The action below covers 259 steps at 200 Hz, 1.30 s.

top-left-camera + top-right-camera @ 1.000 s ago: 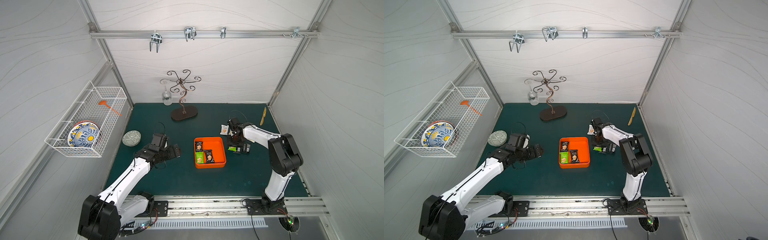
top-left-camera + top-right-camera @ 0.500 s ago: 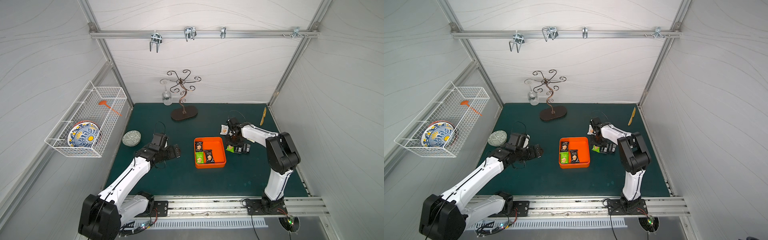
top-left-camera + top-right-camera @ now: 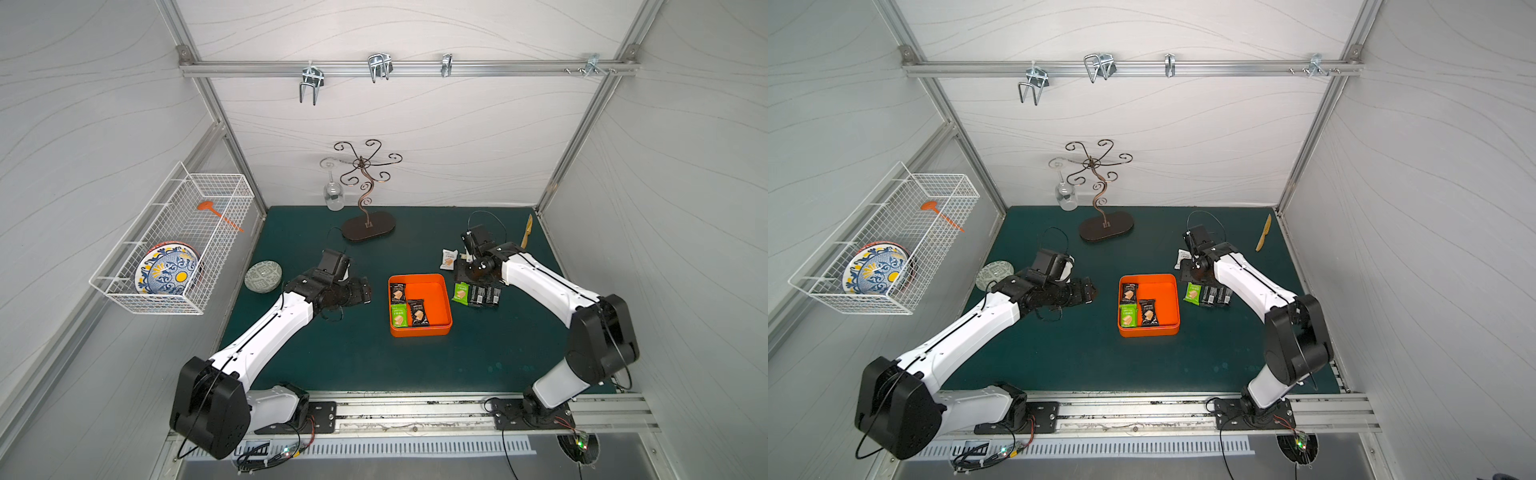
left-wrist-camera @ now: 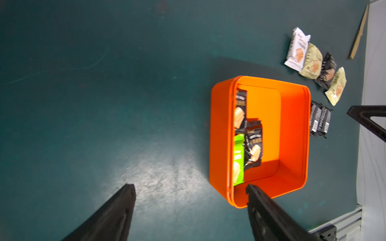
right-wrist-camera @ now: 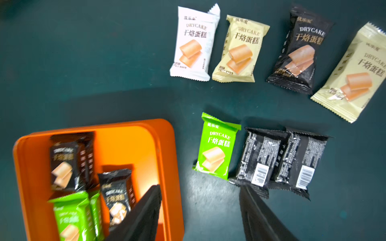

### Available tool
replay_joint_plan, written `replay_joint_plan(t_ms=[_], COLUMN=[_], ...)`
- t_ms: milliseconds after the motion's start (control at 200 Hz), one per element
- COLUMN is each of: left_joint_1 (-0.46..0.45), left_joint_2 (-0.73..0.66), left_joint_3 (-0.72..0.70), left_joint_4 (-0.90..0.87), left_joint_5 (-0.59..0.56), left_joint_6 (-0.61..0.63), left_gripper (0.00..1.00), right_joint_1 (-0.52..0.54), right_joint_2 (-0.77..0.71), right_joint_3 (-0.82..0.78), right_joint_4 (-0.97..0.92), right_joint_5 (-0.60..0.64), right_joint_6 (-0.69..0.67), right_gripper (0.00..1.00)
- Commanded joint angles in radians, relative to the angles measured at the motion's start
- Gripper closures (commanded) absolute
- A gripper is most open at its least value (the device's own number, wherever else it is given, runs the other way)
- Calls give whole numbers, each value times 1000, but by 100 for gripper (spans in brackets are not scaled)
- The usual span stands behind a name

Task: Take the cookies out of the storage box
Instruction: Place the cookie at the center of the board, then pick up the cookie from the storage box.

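Between picks: three cookies (image 5: 62, 162) in the storage box (image 5: 129, 150), seven on the mat (image 5: 83, 62) beside it. Right gripper (image 5: 200, 187) by the box's corner, left gripper (image 4: 190, 187) nearby, both agape and empty. Next move, I'd say: descend onto a boxed packet.

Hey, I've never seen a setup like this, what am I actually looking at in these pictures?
Two robot arms, each ending in a two-fingered hand, work over a green mat. Two pictures look down from overhead; two come from cameras on the wrists. An orange box holds three cookie packets; seven more lie on the mat beside it. The left hand and right hand are open, holding nothing.
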Motion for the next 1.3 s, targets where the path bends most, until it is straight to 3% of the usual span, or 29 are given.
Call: replay_joint_plan(t_ms=[0, 350, 455, 600, 1290], left_joint_1=[-58, -209, -236, -250, -283], left_joint_2=[64, 337, 412, 521, 746], left_joint_3=[100, 345, 400, 483, 627], left_joint_4=[-26, -88, -93, -137, -200], left_joint_5=[-56, -116, -120, -133, -213], left_joint_6=[25, 62, 49, 24, -22], left_gripper=[17, 26, 33, 36, 36], right_joint_1=[6, -28, -68, -93, -132], right_joint_2=[-52, -200, -230, -241, -242], right_joint_3=[-46, -134, -168, -187, -236], right_joint_4=[-50, -44, -25, -17, 49], right_joint_5=[-22, -66, -108, -131, -202], right_joint_6=[8, 9, 8, -4, -22], right_gripper=[35, 35, 35, 35, 36])
